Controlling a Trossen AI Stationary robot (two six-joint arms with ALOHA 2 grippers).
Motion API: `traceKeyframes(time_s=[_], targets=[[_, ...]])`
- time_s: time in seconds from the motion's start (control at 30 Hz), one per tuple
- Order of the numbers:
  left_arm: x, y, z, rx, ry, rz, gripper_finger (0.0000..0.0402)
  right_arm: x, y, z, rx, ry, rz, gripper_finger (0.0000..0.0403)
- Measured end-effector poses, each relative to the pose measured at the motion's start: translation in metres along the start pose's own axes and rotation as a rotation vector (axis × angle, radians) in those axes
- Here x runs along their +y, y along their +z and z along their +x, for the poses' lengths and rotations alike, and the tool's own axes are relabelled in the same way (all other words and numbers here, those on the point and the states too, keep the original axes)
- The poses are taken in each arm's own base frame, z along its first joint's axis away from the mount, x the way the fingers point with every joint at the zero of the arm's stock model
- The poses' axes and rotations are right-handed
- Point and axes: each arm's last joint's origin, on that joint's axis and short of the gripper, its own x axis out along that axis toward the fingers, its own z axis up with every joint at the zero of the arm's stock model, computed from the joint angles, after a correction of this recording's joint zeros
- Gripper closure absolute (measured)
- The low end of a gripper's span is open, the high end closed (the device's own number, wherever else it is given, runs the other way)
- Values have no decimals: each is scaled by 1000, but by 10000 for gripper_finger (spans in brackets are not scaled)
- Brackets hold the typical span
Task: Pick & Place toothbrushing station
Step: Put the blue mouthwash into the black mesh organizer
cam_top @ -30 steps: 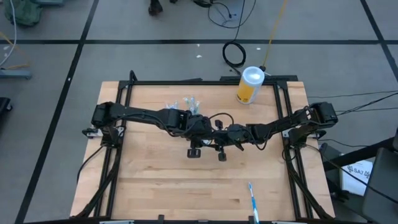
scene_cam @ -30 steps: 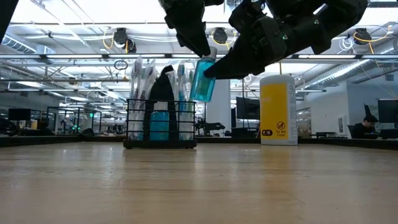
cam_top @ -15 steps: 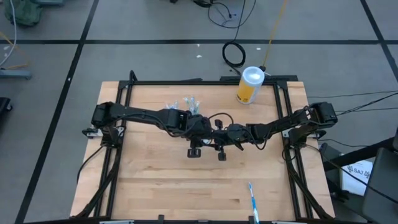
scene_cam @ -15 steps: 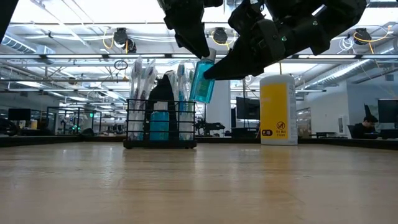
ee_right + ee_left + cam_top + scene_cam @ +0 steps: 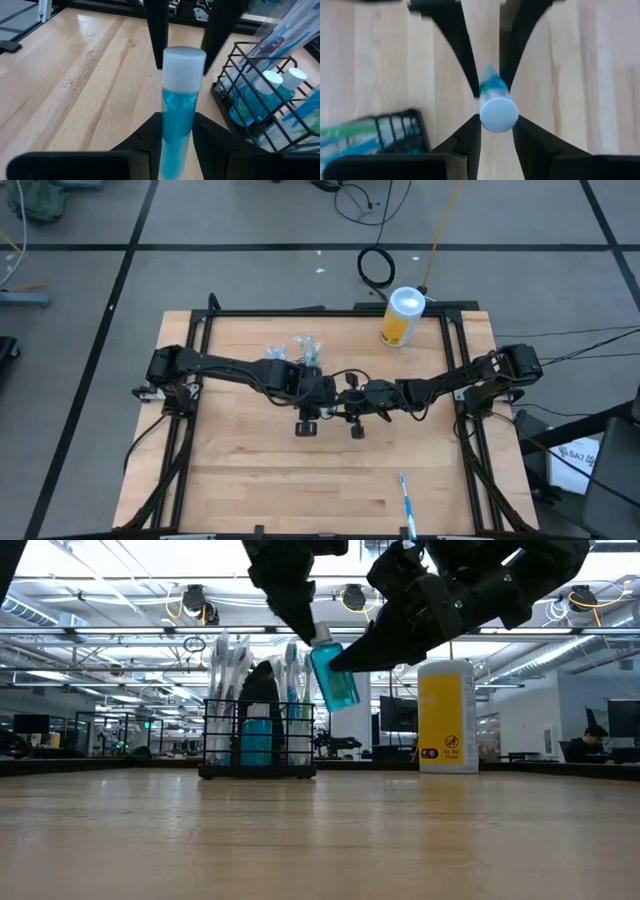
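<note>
A small bottle of teal liquid with a white cap hangs in the air over the middle of the table. My left gripper (image 5: 498, 119) and my right gripper (image 5: 177, 120) are both shut on it. In the high view the two grippers meet at the table's middle, left (image 5: 322, 392) and right (image 5: 347, 396). The black wire-mesh caddy (image 5: 295, 350) stands on the table behind them, toward the far edge. It holds toothbrushes and more teal bottles (image 5: 260, 95). The caddy also shows in the low view (image 5: 258, 740). My left gripper pinches the bottle's white cap (image 5: 498, 113) between its two fingers. It comes from above, slanting steeply down. The bottle hangs tilted below the fingers, clear of the table. My right gripper pinches the bottle's teal body (image 5: 177, 131) below the cap between its two fingers. It comes nearly level from the table's right side, fingers across the bottle. The bottle's lower end (image 5: 345, 702) hangs free in the air.
A yellow canister (image 5: 402, 318) with a white lid stands at the far right of the table. One toothbrush (image 5: 406, 505) lies near the table's front edge, right of the middle. A black frame (image 5: 300, 311) runs round the tabletop. Bare wood lies in front of the grippers.
My left gripper has shifted a little toward the table's left and tipped, carrying the cap end with it. The bottle now leans the other way, its lower end swung toward the right. My right gripper has kept still.
</note>
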Motion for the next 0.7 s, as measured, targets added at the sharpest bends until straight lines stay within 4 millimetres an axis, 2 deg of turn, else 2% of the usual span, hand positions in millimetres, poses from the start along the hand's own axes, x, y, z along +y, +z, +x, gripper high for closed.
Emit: traceKeyframes(time_s=[0.17,0.3,0.7], targets=[[1,-6,0,62,50,-16,294,0,0,0,-4,-1,-1,314],[2,-4,0,38,75,-18,294,0,1,0,-13,-1,0,314],[-2,-4,0,41,52,52,292,0,1,0,-10,-2,-4,314]])
